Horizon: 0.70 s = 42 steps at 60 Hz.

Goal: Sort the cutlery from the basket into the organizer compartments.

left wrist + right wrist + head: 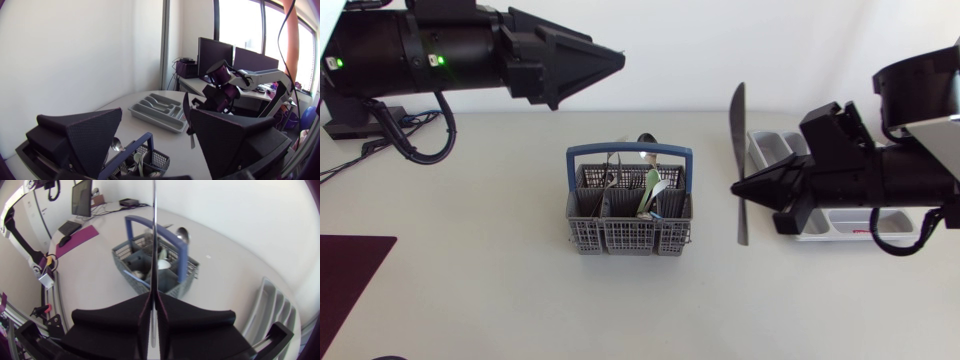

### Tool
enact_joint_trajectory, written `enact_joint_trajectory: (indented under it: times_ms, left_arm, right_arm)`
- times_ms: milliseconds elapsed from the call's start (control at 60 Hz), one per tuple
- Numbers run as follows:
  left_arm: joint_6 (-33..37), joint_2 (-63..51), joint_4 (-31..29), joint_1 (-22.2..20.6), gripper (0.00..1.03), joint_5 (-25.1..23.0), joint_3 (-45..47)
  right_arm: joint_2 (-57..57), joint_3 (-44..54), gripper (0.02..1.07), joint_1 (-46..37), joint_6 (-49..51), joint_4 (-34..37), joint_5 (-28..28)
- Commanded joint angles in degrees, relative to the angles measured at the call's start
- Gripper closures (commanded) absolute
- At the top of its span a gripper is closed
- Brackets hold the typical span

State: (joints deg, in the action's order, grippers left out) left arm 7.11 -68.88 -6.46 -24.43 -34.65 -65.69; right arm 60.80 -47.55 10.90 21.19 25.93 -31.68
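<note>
The grey cutlery basket (pixel 630 236) with a blue handle stands mid-table and holds several spoons (pixel 646 141) and other pieces. My right gripper (pixel 738 188) hovers to its right, shut on a long knife (pixel 737 120) held crosswise. In the right wrist view the knife (pixel 154 230) stands up from the gripper (pixel 152 297), with the basket (pixel 135 262) ahead. The grey organizer (pixel 770 148) lies partly under my right arm. My left gripper (pixel 618 58) hangs high to the left of the basket; its fingers (pixel 85 135) stand wide apart and empty, with the organizer (pixel 155 120) ahead.
A dark maroon mat (pixel 350 275) lies at the table's front left corner. Black cables (pixel 380 140) trail under my left arm at the far left. The organizer's edge (pixel 265 305) shows beside my right gripper.
</note>
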Motion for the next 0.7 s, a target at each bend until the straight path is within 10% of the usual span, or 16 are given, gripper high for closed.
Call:
enact_joint_trajectory:
  times_ms: [0,683]
  left_arm:
    - [5.8,-0.1,-2.2,-0.4,0.07,0.8,2.2]
    - [28.7,-1.3,-3.3,-14.6,0.07,20.0,17.0]
  right_arm:
    - [1.3,0.4,1.01,-6.7,4.3,0.9,0.1]
    - [38.3,-28.7,1.01,-37.9,11.4,-3.3,14.7]
